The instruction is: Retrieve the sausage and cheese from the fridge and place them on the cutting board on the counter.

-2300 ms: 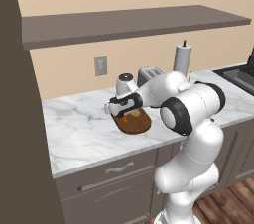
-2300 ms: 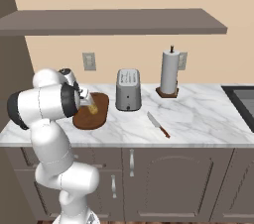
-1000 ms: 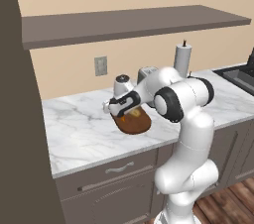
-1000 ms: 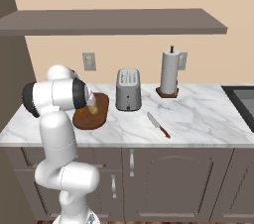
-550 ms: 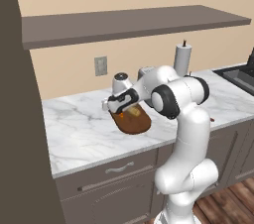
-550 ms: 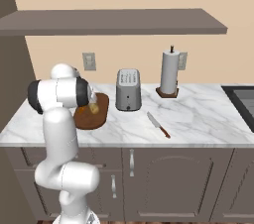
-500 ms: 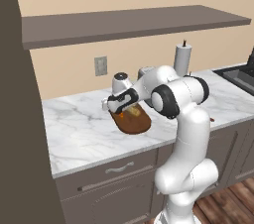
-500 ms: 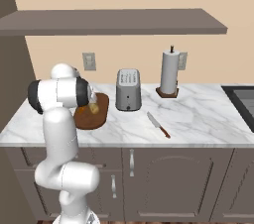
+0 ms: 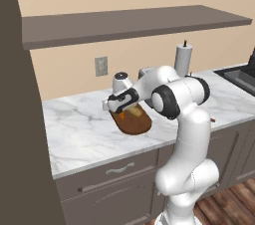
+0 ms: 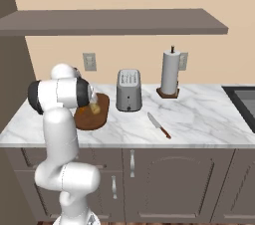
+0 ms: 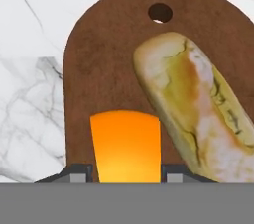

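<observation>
Cheese (image 11: 126, 146) sits right between the two finger tips in the hand view, a bright orange block lying on the cutting board (image 11: 99, 69); the fingertips (image 11: 74, 174) stand apart on either side of it, and whether they press its sides I cannot tell; beside the cheese, to its right in that view, lies a tan-yellow lumpy food item (image 11: 198, 114) (longer than the cheese, and angled across the board), close to the cheese at its lower end; a round hole (image 11: 160, 13) marks the board's far end; white marble counter (image 11: 30, 69) shows around the board. From the left base view, the gripper (image 9: 115, 108) hovers low over the far-left end of the board (image 9: 134, 123), the arm reaching across from the right; from the right base view, the board (image 10: 92, 119) lies on the counter (image 10: 199, 119) just left of the toaster (image 10: 128, 89); a knife (image 10: 158, 125) lies on the marble to the toaster's right, and a paper towel roll (image 10: 170, 71) stands behind it near the wall.
</observation>
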Robot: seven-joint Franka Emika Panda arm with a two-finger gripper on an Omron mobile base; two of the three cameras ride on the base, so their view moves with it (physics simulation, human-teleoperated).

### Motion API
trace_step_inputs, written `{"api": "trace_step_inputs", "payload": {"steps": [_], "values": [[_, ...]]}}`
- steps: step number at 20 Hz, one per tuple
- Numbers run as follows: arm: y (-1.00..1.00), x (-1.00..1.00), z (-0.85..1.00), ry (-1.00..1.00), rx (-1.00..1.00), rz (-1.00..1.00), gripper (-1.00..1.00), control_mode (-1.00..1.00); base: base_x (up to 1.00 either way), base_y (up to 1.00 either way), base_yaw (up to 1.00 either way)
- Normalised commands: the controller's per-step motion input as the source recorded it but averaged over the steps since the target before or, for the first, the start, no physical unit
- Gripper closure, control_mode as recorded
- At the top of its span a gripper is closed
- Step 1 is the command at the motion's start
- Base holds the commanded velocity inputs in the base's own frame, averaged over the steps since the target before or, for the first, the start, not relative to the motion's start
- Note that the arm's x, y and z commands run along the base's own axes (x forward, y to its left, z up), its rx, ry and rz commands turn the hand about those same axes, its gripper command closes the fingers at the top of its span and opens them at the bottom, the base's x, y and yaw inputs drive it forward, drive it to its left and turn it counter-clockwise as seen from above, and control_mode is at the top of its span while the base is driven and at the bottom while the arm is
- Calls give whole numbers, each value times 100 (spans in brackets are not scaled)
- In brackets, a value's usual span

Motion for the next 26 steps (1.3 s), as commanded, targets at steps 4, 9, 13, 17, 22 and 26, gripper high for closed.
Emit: {"api": "trace_step_inputs", "payload": {"steps": [4,9,13,17,22,26], "values": [[-7,-2,2,0,0,0,-100,-100,0,0,0],[-7,-5,26,0,0,0,-100,-100,0,0,0],[0,-60,61,0,0,0,-100,-100,0,0,0],[0,-80,66,-2,0,0,-100,-100,0,0,0],[-22,-99,54,-4,0,0,-100,-100,0,0,0],[-50,-100,47,-12,0,0,-100,-100,0,0,0]]}}
